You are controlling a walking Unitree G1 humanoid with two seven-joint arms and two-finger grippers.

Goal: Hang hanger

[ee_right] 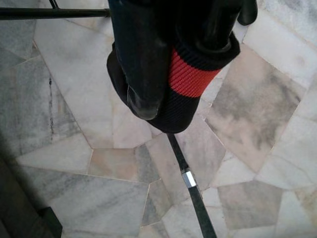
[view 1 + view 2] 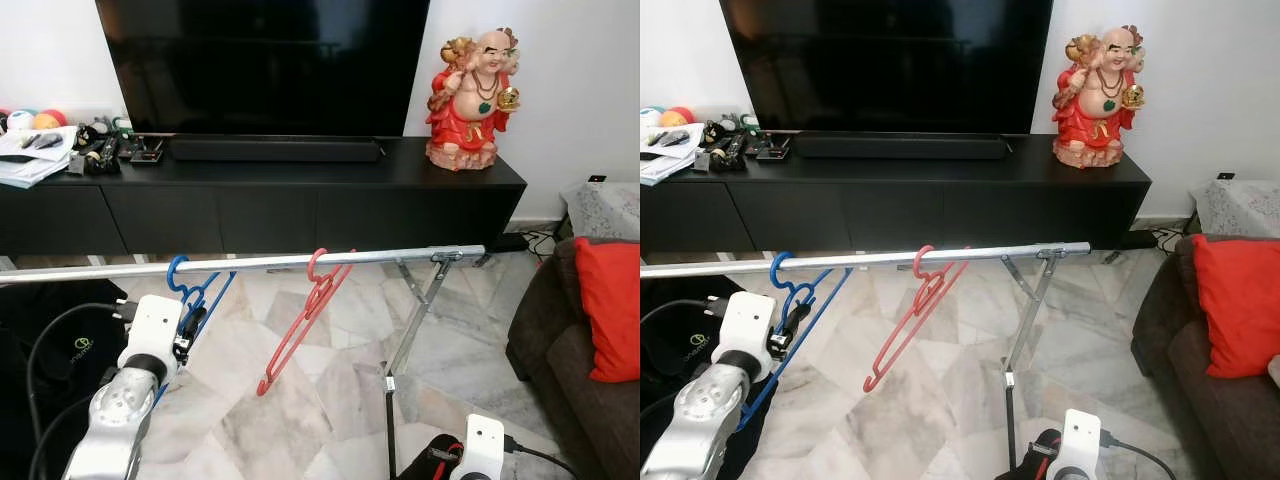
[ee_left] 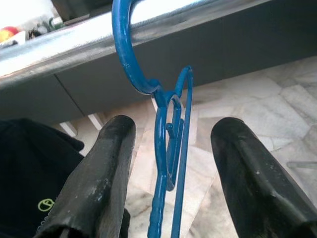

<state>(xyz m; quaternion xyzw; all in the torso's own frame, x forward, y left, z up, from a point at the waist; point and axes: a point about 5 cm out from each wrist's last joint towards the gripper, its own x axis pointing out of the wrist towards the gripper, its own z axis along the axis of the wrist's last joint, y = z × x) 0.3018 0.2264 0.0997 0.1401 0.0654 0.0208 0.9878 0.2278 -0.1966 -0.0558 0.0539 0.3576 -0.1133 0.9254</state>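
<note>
Living room, pale marble floor, black TV console against the wall with a dark TV and a red laughing-Buddha figurine on it; dark sofa with a red cushion at the robot's right.

Left eye view: silver rail of a drying rack runs across in front of the console. Blue hanger has its hook over the rail, toward the rail's left end; its body slopes down and toward the robot. Left gripper sits just below the rail at the hanger's neck. Red hanger hangs from the rail further right, well apart from the gripper, long axis slanting down-left.

Right eye view: same layout; blue hanger's hook rests on the rail. Right arm hangs low beside the rack's leg.

Left wrist view: the two black fingers are spread wide, the blue hanger's neck between them, touching neither. Hook curls up over the rail.

Right wrist view: right gripper pressed together on a black-and-red sock above the floor.
</note>
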